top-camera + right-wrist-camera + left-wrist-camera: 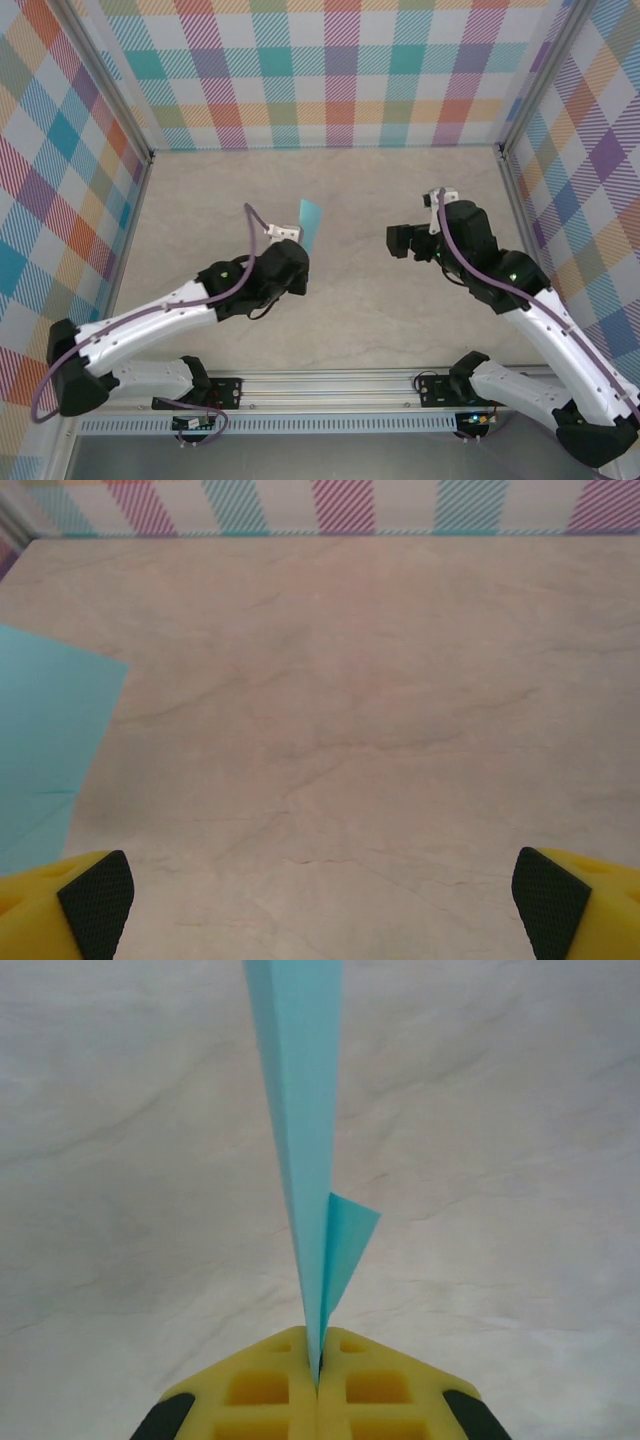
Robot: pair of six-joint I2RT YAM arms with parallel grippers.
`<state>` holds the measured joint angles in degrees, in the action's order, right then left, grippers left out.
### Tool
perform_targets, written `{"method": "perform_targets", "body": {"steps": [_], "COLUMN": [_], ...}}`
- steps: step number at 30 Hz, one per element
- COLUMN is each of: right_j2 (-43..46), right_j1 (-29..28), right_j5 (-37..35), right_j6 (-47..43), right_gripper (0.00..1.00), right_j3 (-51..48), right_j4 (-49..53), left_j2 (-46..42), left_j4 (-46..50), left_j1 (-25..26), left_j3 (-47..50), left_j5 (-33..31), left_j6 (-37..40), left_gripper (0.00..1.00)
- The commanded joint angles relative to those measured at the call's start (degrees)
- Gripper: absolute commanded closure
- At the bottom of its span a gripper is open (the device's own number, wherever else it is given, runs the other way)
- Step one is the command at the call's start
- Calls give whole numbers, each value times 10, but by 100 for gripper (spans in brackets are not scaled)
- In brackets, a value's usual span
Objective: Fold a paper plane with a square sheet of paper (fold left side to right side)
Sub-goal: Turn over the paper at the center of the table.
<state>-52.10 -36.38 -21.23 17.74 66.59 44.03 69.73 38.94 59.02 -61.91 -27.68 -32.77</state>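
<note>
Left gripper (318, 1365) pinches the paper plane (305, 1110) edge-on, extending straight ahead.

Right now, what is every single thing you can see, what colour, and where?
folded paper: 1, turquoise, pinched in the left claw
table: 1, beige marbled, under everything
walls: 3, checked in many colours, left, back and right
rail: 1, silver, near edge
arms: 2, white and black, rising from the rail
left claw: 1, yellow with black pads, shut on the folded paper
right claw: 1, yellow with black pads, open, holding nothing
</note>
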Motion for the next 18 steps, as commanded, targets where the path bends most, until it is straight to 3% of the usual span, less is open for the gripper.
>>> {"method": "perform_targets", "body": {"steps": [1,5,8,18], "right_j2": [32,37,45,95], "right_j1": [4,6,7,7], "right_j5": [-128,-165,-185,-213], "right_j6": [19,24,33,24], "right_gripper": [0,0,0,0], "right_j3": [-22,-18,-18,-21], "right_j4": [21,57,70,94], "left_j2": [106,240,312,506], "left_j4": [247,364,384,336], "left_j1": [35,53,54,54], "left_j3": [-95,-181,-220,-306], "left_j5": [-221,-262,-248,-110], "left_j6": [-133,-218,-244,-177], "left_gripper": [100,100,100,100]}}
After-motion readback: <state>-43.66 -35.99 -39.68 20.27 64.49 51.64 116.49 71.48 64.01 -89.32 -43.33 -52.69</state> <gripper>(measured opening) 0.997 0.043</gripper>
